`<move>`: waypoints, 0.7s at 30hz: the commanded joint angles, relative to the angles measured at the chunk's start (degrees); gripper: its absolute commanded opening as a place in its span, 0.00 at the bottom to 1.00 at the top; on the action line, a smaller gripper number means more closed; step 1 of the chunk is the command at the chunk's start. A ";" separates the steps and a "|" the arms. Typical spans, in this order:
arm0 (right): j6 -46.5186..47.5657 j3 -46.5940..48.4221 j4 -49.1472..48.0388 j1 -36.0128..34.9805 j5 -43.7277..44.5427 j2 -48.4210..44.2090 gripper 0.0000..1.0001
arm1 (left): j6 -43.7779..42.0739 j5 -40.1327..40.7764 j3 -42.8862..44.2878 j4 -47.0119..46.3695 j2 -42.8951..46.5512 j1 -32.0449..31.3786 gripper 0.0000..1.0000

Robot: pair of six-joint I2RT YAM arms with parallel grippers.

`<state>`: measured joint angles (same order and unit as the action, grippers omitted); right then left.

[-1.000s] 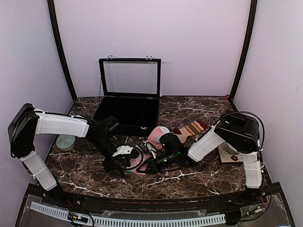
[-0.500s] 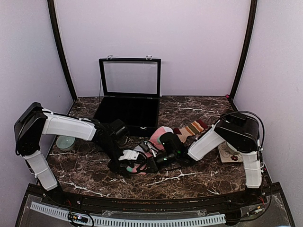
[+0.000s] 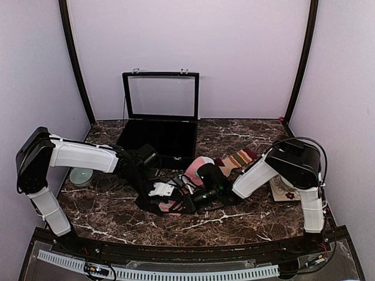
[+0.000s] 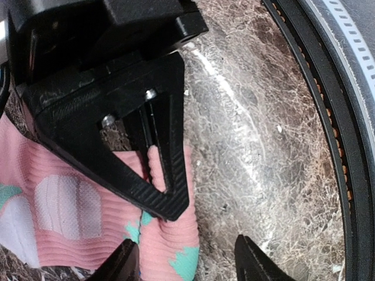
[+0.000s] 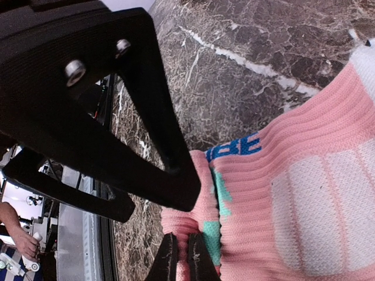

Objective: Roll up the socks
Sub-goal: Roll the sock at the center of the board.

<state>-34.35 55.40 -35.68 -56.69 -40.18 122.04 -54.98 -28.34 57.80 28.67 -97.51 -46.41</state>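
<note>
Right gripper (image 5: 181, 259) pinches shut on a fold of the pink ribbed fabric sock with mint-teal patches (image 5: 304, 193), which lies near the middle of the dark marble tabletop (image 3: 105, 205). Left gripper (image 4: 187, 266) hovers low with its jaws apart, the sock's edge between them. A tan striped fabric sock (image 3: 237, 158) lies just beside, toward the back.
</note>
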 commanded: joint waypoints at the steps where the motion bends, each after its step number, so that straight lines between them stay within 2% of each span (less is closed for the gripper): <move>1: 0.33 -1.19 7.88 0.59 1.06 3.39 0.00 | -1.54 3.22 -0.29 -1.11 -1.59 -0.26 0.57; 7: 0.41 -0.99 8.56 0.61 0.99 3.39 0.00 | -2.41 4.18 -0.59 -1.81 -2.25 -0.18 0.47; 12: 0.42 -0.82 8.79 0.66 0.90 3.43 0.00 | -1.97 3.54 -1.29 -1.75 -2.52 -0.22 0.33; 15: 0.53 -0.73 9.07 0.70 0.88 3.36 0.00 | -1.71 2.99 -2.04 -1.66 -2.30 -0.33 0.31; 16: 0.66 -0.61 9.32 0.74 0.90 3.31 0.00 | -1.44 3.08 -2.29 -1.67 -2.13 -0.34 0.33; 17: 0.76 -0.53 9.52 0.75 0.82 3.30 0.00 | -1.07 3.28 -2.63 -1.98 -1.77 -0.39 0.40; 19: 1.19 -0.39 10.17 0.85 0.79 3.34 0.00 | -0.41 3.80 -4.09 -3.29 -0.13 -0.35 0.62; 21: 1.43 -0.32 10.54 0.97 0.72 3.37 0.00 | -1.00 2.98 -5.30 -3.70 2.29 -0.34 0.72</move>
<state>-34.11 56.14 -33.87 -56.51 -40.86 122.06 -56.12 -24.58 55.27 24.80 -99.55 -46.46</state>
